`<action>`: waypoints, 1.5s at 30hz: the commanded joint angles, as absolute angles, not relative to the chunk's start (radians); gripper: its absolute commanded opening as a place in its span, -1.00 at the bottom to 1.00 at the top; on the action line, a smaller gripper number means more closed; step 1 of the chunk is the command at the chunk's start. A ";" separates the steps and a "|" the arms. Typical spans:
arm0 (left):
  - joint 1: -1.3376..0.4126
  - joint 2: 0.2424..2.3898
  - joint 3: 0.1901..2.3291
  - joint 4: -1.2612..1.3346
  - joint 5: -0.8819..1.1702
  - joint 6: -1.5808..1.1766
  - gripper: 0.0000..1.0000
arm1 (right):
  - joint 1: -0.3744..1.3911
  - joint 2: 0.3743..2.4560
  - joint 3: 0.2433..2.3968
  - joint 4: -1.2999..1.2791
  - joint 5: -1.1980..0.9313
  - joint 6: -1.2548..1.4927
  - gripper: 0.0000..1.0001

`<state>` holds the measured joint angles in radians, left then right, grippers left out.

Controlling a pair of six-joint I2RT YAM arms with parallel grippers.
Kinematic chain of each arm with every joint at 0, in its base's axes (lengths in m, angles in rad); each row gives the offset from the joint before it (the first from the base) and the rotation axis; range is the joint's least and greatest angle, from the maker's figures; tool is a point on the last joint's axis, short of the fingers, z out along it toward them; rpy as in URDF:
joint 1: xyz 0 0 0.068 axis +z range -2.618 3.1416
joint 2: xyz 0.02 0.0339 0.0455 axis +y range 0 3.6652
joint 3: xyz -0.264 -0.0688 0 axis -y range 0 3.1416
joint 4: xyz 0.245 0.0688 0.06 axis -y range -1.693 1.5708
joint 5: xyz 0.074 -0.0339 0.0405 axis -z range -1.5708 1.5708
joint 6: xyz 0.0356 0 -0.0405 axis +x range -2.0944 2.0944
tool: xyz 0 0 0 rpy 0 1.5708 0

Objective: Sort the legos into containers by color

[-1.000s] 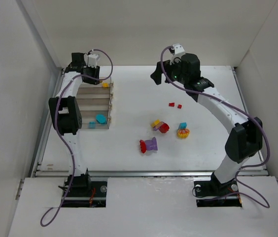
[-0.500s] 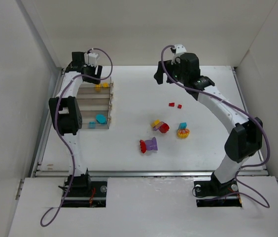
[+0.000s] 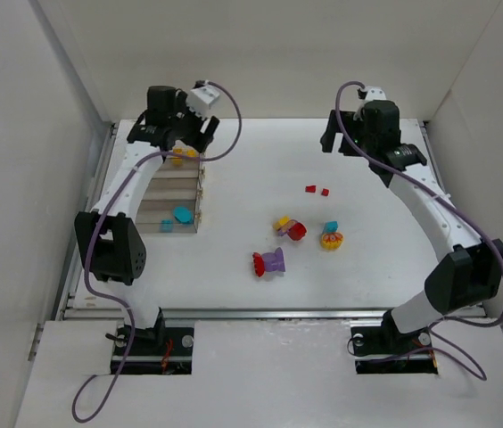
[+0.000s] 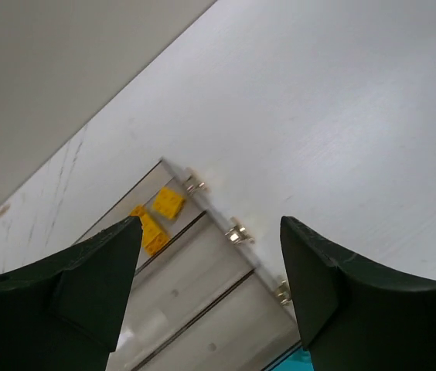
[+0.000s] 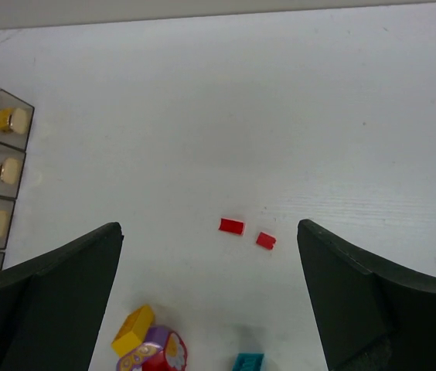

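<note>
The containers (image 3: 173, 189) are four joined clear bins at the left. The far bin holds yellow legos (image 3: 178, 157); the near bin holds cyan ones (image 3: 181, 214). My left gripper (image 3: 191, 135) is open and empty, just above the far bin's right end. In the left wrist view my left gripper (image 4: 210, 222) frames two yellow bricks (image 4: 168, 202) in the bins (image 4: 202, 297). My right gripper (image 3: 330, 141) is open and empty, high at the back. In its wrist view my right gripper (image 5: 209, 228) looks down on two small red bricks (image 5: 232, 226).
Loose on the table: two red bricks (image 3: 310, 189), a yellow-purple-red clump (image 3: 289, 226), a cyan brick by a yellow-orange piece (image 3: 330, 235), a red-purple clump (image 3: 269, 261). White walls close in on three sides. The right wrist view shows the bins' ends (image 5: 0, 166).
A yellow brick has dropped from by my left gripper into the far bin. The left gripper has swung right and up. My right arm has swung right.
</note>
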<state>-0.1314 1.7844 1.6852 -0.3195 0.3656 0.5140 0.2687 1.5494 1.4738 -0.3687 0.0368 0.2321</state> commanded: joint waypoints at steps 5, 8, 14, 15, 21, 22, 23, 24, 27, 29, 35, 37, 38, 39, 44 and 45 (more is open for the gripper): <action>-0.279 1.744 1.672 -0.399 0.509 0.548 0.39 | 0.278 1.499 1.376 -0.621 0.022 0.308 1.00; -0.316 1.744 1.649 -0.399 0.499 0.508 0.36 | 0.278 1.488 1.290 -0.658 -0.017 0.357 1.00; -0.339 1.698 1.572 -0.410 0.497 0.499 0.36 | 0.301 1.500 1.210 -0.689 -0.043 0.391 1.00; -0.339 1.698 1.551 -0.410 0.497 0.499 0.36 | 0.301 1.521 1.201 -0.689 -0.043 0.391 1.00; -0.339 1.649 1.496 -0.410 0.488 0.489 0.36 | 0.331 1.594 1.169 -0.626 -0.081 0.373 0.93; -0.339 1.638 1.485 -0.410 0.488 0.477 0.36 | 0.331 1.618 1.169 -0.626 -0.081 0.373 0.91; -0.339 1.638 1.485 -0.410 0.488 0.477 0.36 | 0.331 1.630 1.169 -0.626 -0.081 0.373 0.88; -0.339 1.628 1.485 -0.410 0.479 0.477 0.36 | 0.331 1.643 1.169 -0.626 -0.072 0.373 0.84; -0.339 1.617 1.465 -0.410 0.479 0.477 0.36 | 0.340 1.675 1.196 -0.635 -0.031 0.362 0.65; -0.339 1.605 1.456 -0.400 0.469 0.468 0.36 | 0.341 1.701 1.210 -0.663 -0.006 0.362 0.31; -0.339 1.595 1.428 -0.400 0.460 0.468 0.36 | 0.376 1.712 1.220 -0.690 0.032 0.353 0.23; -0.339 1.595 1.428 -0.400 0.460 0.468 0.36 | 0.385 1.723 1.220 -0.699 0.041 0.353 0.34; -0.339 1.595 1.428 -0.400 0.460 0.468 0.36 | 0.385 1.723 1.220 -0.699 0.028 0.353 0.37; -0.339 1.595 1.428 -0.400 0.460 0.468 0.36 | 0.385 1.723 1.220 -0.699 0.028 0.353 0.40; -0.339 1.595 1.428 -0.400 0.460 0.468 0.36 | 0.385 1.712 1.220 -0.718 0.055 0.353 0.35; -0.339 1.595 1.428 -0.400 0.460 0.468 0.36 | 0.385 1.712 1.220 -0.718 0.055 0.353 0.35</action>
